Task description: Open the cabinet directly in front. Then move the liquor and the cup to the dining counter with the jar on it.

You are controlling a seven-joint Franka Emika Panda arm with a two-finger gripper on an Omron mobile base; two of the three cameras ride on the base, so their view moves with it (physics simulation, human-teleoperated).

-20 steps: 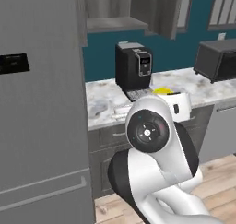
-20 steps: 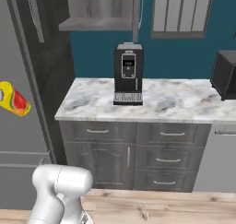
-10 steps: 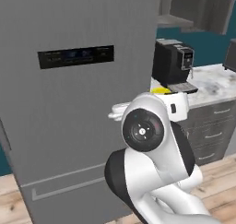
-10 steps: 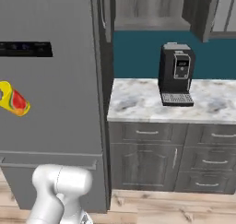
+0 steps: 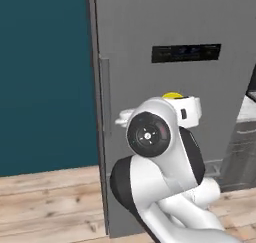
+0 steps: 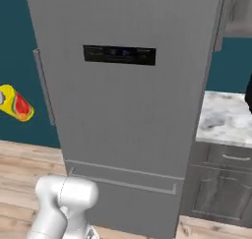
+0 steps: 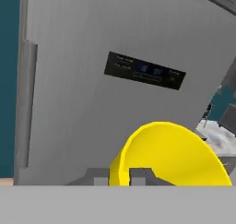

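One item, the cup [image 7: 168, 156], sits clamped in your gripper [image 7: 120, 176] facing the grey refrigerator [image 6: 133, 115]. You appear mid-carry; next, find the dining counter before releasing.

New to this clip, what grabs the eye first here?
The tall grey fridge with its dark display panel dominates straight ahead, against a teal wall. Next is the bright yellow cup, large in the hand view and held in the shut gripper. The white arm's big round joint fills the foreground of the left base view, over a wood floor.
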